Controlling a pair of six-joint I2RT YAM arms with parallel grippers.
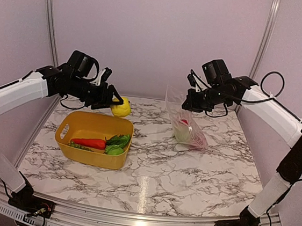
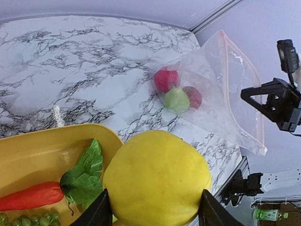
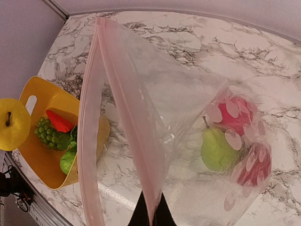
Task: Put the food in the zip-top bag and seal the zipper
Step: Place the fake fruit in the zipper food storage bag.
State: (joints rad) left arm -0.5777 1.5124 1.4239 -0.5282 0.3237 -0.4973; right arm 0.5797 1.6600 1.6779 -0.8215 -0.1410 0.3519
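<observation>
My left gripper [image 1: 114, 105] is shut on the yellow apple [image 1: 121, 108], held in the air just beyond the far right corner of the yellow basket [image 1: 66, 123]; the apple fills the lower middle of the left wrist view [image 2: 157, 179]. My right gripper [image 1: 186, 103] is shut on the pinkish zipper strip [image 3: 136, 146] of the clear zip-top bag [image 1: 185, 124] and holds its mouth up and open. Inside the bag lie a green pear [image 3: 216, 150] and two red round fruits [image 3: 235, 115]. The basket holds a long red pepper, green leafy pieces [image 1: 118, 140] and grapes [image 3: 47, 132].
The marble table [image 1: 187, 176] is walled by pale panels behind and at both sides. The basket stands left of centre, the bag right of centre, with a gap of bare marble between them.
</observation>
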